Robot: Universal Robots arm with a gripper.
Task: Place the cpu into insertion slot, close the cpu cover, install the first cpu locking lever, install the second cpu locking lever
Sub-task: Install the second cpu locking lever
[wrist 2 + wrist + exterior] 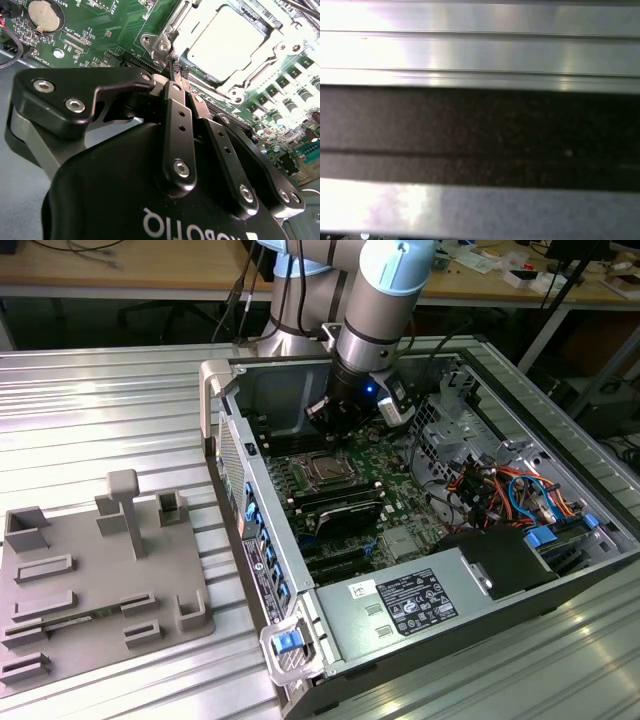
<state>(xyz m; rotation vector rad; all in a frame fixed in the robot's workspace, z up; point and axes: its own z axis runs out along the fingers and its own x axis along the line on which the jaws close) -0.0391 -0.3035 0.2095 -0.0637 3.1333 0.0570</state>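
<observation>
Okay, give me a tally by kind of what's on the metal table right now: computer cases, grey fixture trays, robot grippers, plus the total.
Open computer case: 1
Grey fixture tray: 1
Gripper: 1, fingers shut, tips beside the cpu cover that frames the cpu
Total: 3

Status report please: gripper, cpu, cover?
Gripper shut, empty, at socket edge. Cpu seated in slot. Cover down over it. Nothing in the way.

The Robotiq name on the gripper reads clearly; the power supply label (415,602) is illegible.
</observation>
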